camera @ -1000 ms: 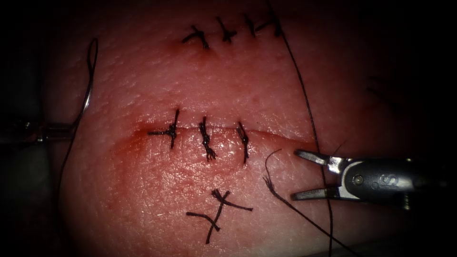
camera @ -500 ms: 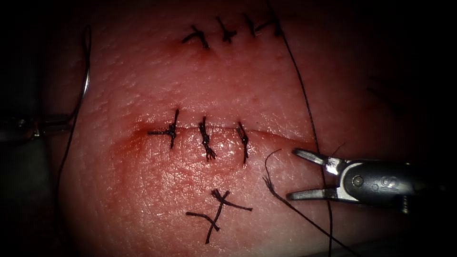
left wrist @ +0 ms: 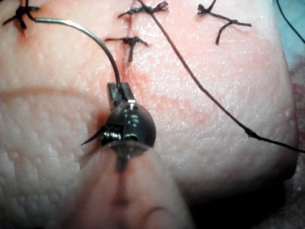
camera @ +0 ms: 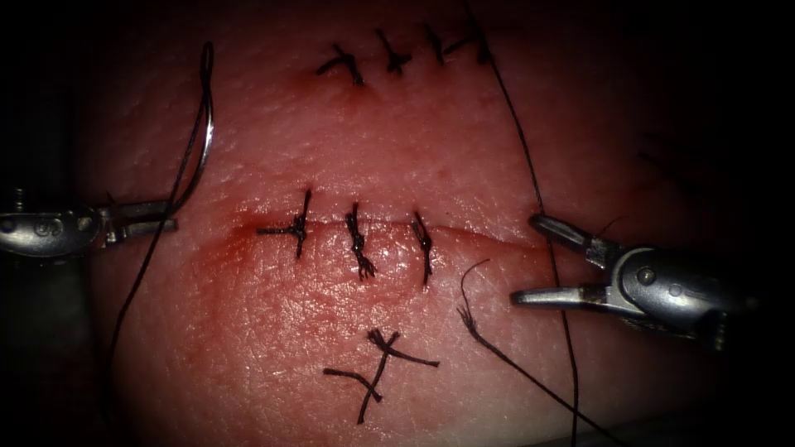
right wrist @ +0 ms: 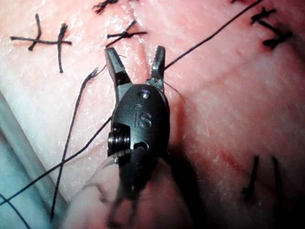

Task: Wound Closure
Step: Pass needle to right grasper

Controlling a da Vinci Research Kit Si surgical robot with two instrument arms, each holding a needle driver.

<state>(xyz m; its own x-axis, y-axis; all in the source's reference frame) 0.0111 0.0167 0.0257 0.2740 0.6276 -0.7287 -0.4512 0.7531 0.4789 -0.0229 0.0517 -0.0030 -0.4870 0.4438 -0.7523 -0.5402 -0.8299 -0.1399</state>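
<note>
Endoscope: left tool (camera: 153, 217) fingers clamp the needle (camera: 199, 141) near its lower end, clear of the tissue (camera: 273, 323), left of the cut (camera: 489, 237); right tool (camera: 530, 261) fingers wide, empty, straddling the thread (camera: 530, 178) at the cut's right end. Left wrist: needle (left wrist: 93, 38) arcs away from the fingers, long axis roughly across the shaft. Right wrist: open fingers (right wrist: 114, 62) hover above tissue, thread (right wrist: 209, 37) just beside.

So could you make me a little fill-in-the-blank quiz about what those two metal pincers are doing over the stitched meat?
1. The left pincer is shut on the curved ____, near one end of its curve.
2. The right pincer holds nothing; its jaws stand ____.
3. The needle is clear of the tissue, off the ____ end of the cut.
4. Across the cut sit ____ finished stitches.

Missing words: needle; open; left; three
</note>
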